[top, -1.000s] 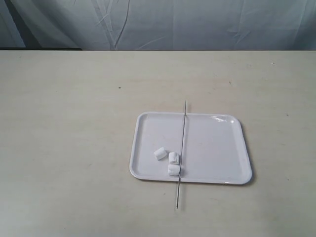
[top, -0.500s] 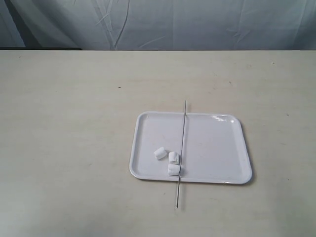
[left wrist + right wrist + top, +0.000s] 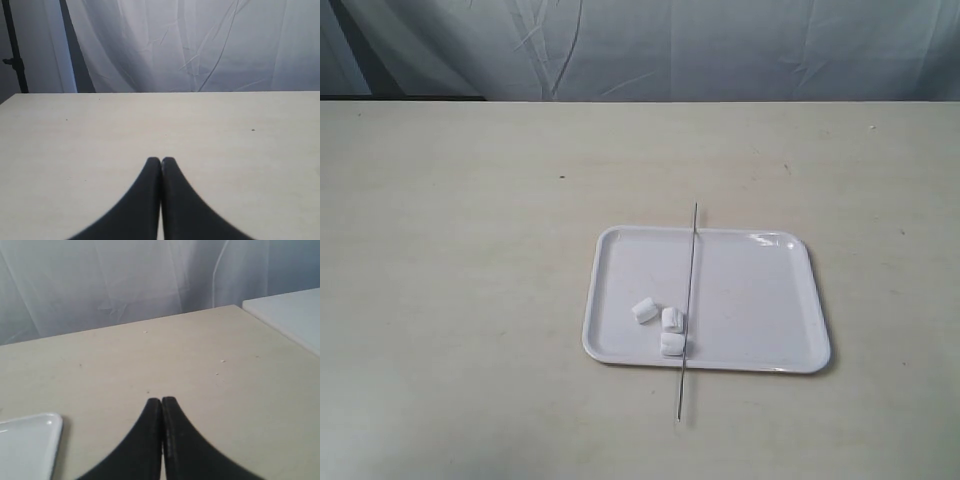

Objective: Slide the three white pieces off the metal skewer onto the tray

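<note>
Lying across the tray on the pale table, the metal skewer is poking past both the far and near rims in the exterior view, while the three white pieces are sitting on the tray just to its left, two right against it. In the left wrist view, the left gripper is hovering over bare tabletop with its black fingers pressed together. In the right wrist view, the right gripper is likewise showing its fingers pressed tip to tip, with a rounded corner of the tray lying nearby.

We read no text, label, brand, number or sign on the tray, the table or the backdrop.
</note>
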